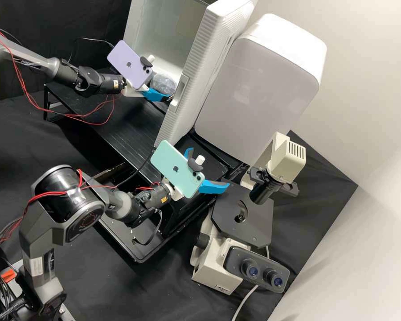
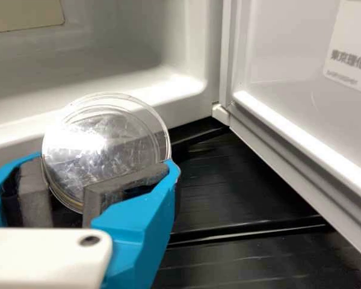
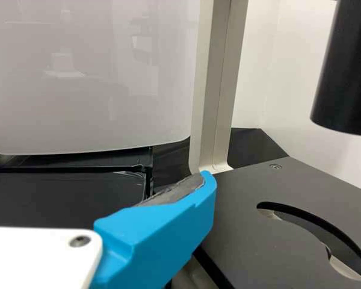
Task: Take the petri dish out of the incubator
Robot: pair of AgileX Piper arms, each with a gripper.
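Note:
The clear round petri dish (image 2: pixel 102 144) stands on edge between the foam pads of my left gripper (image 2: pixel 96 174), which is shut on it. That gripper (image 1: pixel 158 95) holds the dish (image 1: pixel 163 83) at the mouth of the white incubator (image 1: pixel 160 31), just in front of its floor lip and above the black shelf (image 1: pixel 129 129). The incubator door (image 1: pixel 200 67) stands open beside it. My right gripper (image 1: pixel 207 171) hangs open and empty over the edge of the microscope stage (image 1: pixel 240 218); one blue finger (image 3: pixel 168 217) lies next to the stage plate (image 3: pixel 271 223).
A white microscope (image 1: pixel 236 263) with its eyepieces stands at the front right, its condenser (image 1: pixel 260 189) above the stage. A large white box (image 1: pixel 263 80) rises behind it. Red cables (image 1: pixel 53 111) trail along the left arm. Black cloth covers the bench.

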